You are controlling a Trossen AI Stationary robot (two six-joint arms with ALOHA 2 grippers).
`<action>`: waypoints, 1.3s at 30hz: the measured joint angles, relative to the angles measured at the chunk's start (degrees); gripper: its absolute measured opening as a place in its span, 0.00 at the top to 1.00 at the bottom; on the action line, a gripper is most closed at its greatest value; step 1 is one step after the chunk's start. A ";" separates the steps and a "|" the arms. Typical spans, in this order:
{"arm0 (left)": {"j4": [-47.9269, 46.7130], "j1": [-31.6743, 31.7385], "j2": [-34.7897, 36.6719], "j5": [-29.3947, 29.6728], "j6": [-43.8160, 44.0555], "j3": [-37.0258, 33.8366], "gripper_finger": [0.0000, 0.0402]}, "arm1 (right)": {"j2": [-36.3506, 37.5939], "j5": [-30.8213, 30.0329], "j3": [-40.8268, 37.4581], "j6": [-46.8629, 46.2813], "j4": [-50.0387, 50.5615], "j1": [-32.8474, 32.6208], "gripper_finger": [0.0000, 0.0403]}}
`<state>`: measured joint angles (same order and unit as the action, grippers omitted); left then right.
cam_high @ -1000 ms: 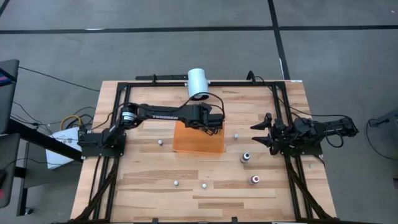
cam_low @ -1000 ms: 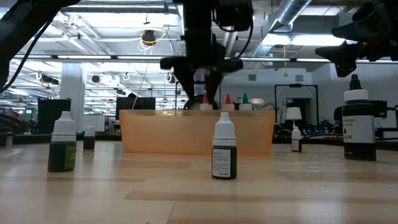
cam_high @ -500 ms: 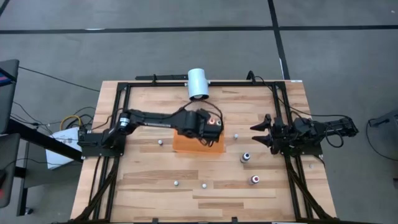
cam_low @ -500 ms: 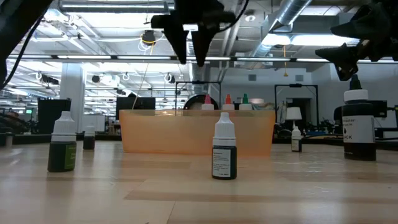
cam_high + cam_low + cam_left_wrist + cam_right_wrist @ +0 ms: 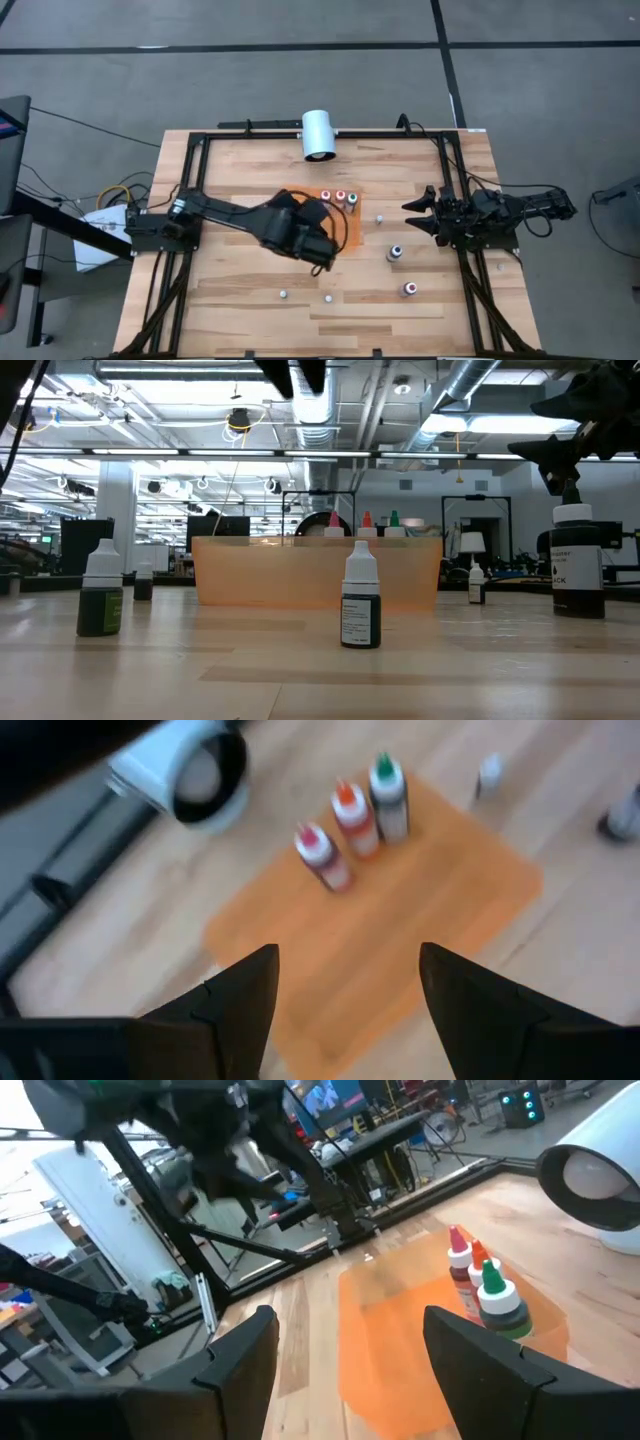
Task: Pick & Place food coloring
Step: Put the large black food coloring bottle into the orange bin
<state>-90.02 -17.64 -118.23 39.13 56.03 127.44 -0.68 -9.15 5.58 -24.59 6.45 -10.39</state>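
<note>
Three food coloring bottles stand upright in a close row inside the orange tray (image 5: pixel 345 222), near its far edge: the pink-capped bottle (image 5: pixel 322 854), the orange-capped bottle (image 5: pixel 355 816) and the green-capped bottle (image 5: pixel 389 795). Other bottles wait on the wooden table (image 5: pixel 240 300), outside the tray. In the high view, counting from the tray, a tiny bottle (image 5: pixel 379 217) is at about 3 o'clock, a dark bottle (image 5: pixel 395 253) at 4 o'clock, a red bottle (image 5: pixel 409 289) further at 4 o'clock, and three small ones at 6, 7 and 9 o'clock. A large white cylinder (image 5: pixel 319 135) lies at 12 o'clock.

The left gripper (image 5: pixel 343 985) hangs above the near part of the tray — its fingers are wide apart and hold nothing. The right gripper (image 5: pixel 418 214) waits at the table's right side, at 3 o'clock from the tray, also wide open and empty.

The main risk, in my judgement, is with the next bottle. These bottles are light and narrow, so a finger that arrives a little off-centre can tip one over — then it rolls. Also, placing a new bottle too near the standing row could knock those three down.
</note>
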 joint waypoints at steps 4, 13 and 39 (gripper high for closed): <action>0.00 -0.45 3.29 5.25 -0.96 -0.07 0.42 | 0.01 0.02 0.00 0.01 0.01 0.00 0.41; 0.02 0.04 4.98 8.55 -6.94 -0.23 0.42 | -0.01 -0.20 0.00 0.07 -0.01 0.00 0.41; 59.98 3.39 40.98 -2.84 -9.99 -73.42 0.42 | -0.02 1.63 0.00 20.02 -9.12 -0.07 0.41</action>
<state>-30.04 -14.25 -77.25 36.29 46.04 54.02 -0.70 -7.52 5.58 -4.56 -2.67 -10.47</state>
